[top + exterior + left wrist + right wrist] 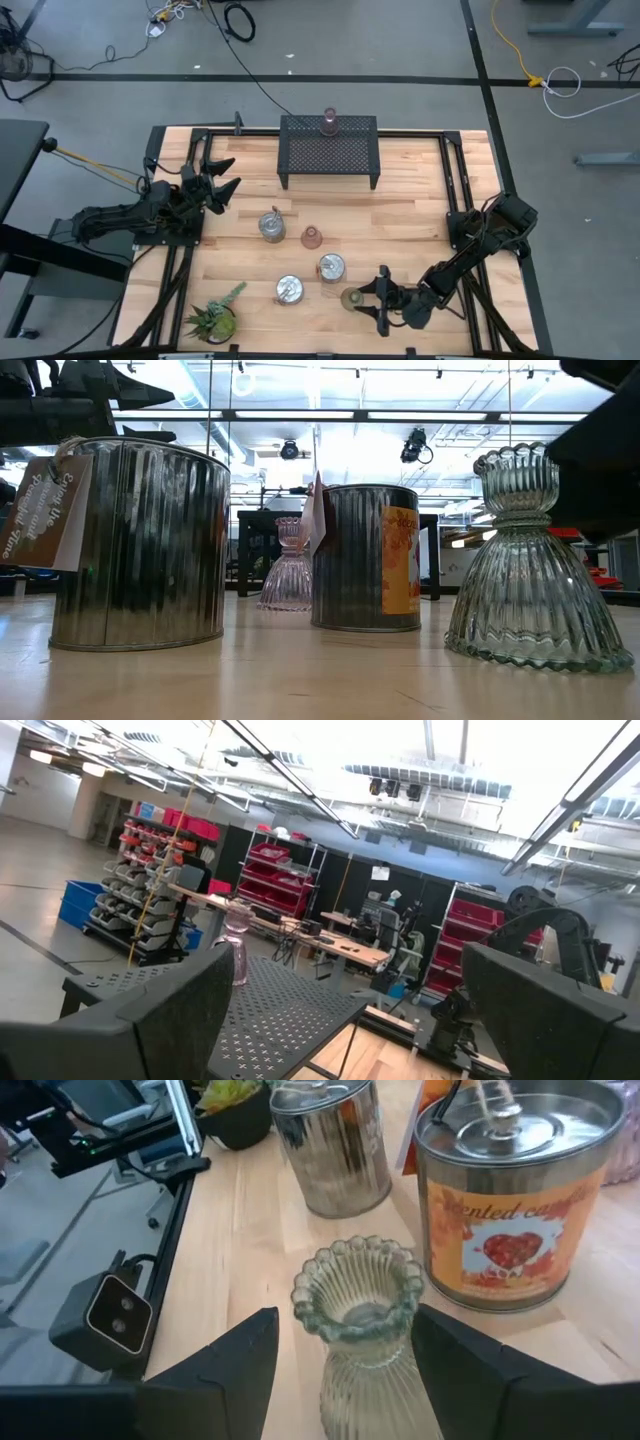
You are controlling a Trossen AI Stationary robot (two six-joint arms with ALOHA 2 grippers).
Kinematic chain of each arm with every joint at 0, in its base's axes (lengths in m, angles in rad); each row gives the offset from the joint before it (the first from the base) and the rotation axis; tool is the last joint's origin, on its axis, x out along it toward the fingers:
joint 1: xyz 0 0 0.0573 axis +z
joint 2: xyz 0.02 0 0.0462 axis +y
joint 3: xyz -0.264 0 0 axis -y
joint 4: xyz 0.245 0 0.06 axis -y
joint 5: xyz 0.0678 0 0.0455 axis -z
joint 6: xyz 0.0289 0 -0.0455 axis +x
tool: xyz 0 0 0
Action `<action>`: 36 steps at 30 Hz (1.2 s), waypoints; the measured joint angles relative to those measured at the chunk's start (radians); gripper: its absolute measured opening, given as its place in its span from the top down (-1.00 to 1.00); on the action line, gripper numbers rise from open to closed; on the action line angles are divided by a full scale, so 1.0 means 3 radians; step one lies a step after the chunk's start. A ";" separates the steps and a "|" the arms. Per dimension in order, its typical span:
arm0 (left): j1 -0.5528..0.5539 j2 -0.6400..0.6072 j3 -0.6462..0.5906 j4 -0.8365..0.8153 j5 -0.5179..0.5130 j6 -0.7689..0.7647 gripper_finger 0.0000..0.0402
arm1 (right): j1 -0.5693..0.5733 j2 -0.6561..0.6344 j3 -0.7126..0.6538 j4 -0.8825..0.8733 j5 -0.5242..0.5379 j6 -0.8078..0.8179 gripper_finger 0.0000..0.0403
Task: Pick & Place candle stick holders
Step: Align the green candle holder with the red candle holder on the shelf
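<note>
A greenish ribbed glass holder (351,297) stands on its wide base near the table's front right. My right gripper (383,299) is open, low over the table, with one finger on each side of the holder's neck (358,1295) and not touching it. Three shiny tin holders (271,224) (331,267) (290,290) and a pink glass holder (312,237) stand mid-table. Another pink holder (329,122) stands on the black mesh rack (330,152). My left gripper (215,182) is open and empty, raised at the left and facing the rack (280,1010).
A spiky green potted plant (213,320) stands at the front left corner. The nearest tin (510,1190) is close beside the greenish holder, on its far side. Bare wood lies between the rack and the holders, and to the right of them.
</note>
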 joint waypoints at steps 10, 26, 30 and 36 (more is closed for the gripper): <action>0.0001 0.0000 0.0000 0.0000 0.0000 0.0001 -0.94 | -0.0076 0.0032 0.0020 0.0008 -0.0098 0.0029 -0.12; 0.0001 0.0000 -0.0001 -0.0001 0.0000 0.0000 -0.94 | -0.0196 0.0153 0.0223 -0.0104 -0.0142 0.0007 -0.10; 0.0001 0.0000 0.0000 -0.0001 0.0000 -0.0001 -0.94 | -0.0223 0.0181 0.0292 -0.0226 -0.0210 0.0022 0.12; 0.0001 0.0000 0.0000 -0.0001 -0.0001 0.0002 -0.94 | -0.0231 0.0185 0.0307 -0.0222 -0.0244 -0.0002 0.41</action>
